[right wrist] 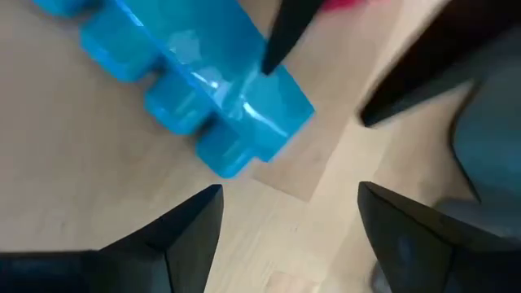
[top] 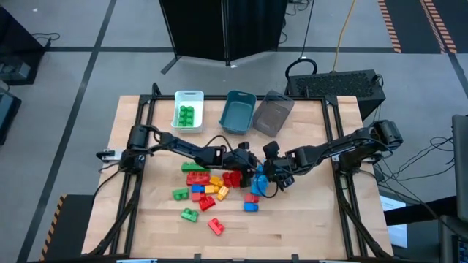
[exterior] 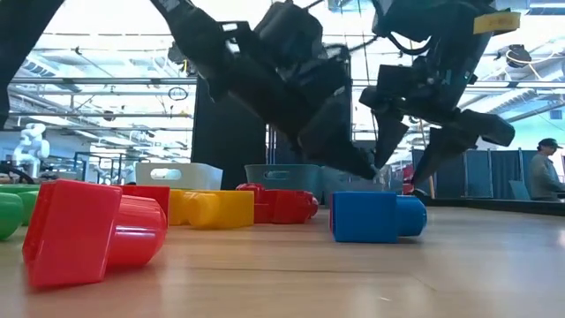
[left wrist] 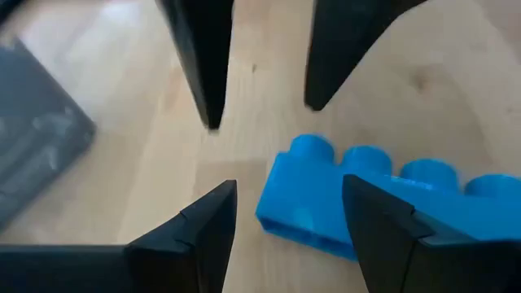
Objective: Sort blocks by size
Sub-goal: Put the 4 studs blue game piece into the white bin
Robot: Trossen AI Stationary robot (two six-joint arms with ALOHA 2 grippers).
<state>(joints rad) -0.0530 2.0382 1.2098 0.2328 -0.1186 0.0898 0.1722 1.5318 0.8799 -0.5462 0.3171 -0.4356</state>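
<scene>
High view: left gripper point(top: 251, 162) and right gripper point(top: 268, 169) meet mid-table by a blue block point(top: 257, 184); more blocks point(top: 205, 191) lie toward the front edge | Low view: blue block point(exterior: 377, 216) flat on table point(exterior: 353, 283) | Left wrist: fingers point(left wrist: 203, 232) apart, one beside block point(left wrist: 383, 203) | Right wrist: fingers point(right wrist: 191, 228) apart, holding nothing.

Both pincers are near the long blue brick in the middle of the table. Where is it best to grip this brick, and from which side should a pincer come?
Probably across the two long flat walls of the blue brick, near mid-length, coming from above. It lies on its side with its row of studs pointing sideways, so studs give no flat hold. The open left pincer sits at one end; the open right pincer is also close.
</scene>
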